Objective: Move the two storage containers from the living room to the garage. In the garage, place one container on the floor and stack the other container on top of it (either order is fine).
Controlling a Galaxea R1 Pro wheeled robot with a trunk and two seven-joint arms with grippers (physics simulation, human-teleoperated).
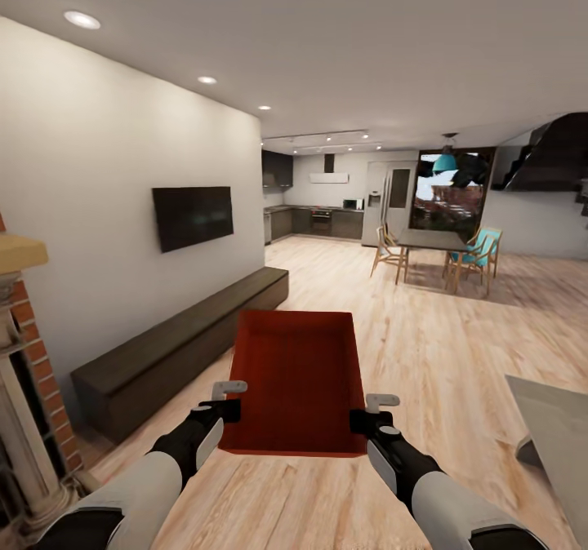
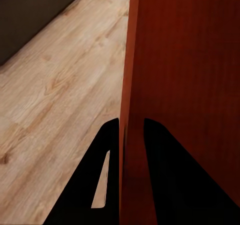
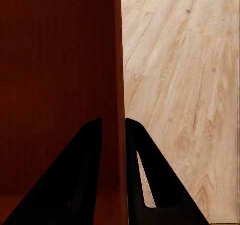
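Left gripper (image 1: 231, 399) pinches container (image 1: 298, 379) left wall, right gripper (image 1: 369, 411) pinches right wall. Container held level between arms above wood floor (image 1: 425, 346), long axis pointing away. Beyond: cabinet (image 1: 180, 346), TV (image 1: 193, 216), kitchen.

Two arms are seen in the head view, each clad in a smooth pale grey shell over the forearm, with a black section near the elbow and a matte black wrist. The black left gripper (image 1: 229, 400) and black right gripper (image 1: 369, 413) are each topped by a small light grey bracket. In the wrist views, tapering, flat black fingers (image 2: 107, 170) are shown, one slotted lengthwise.
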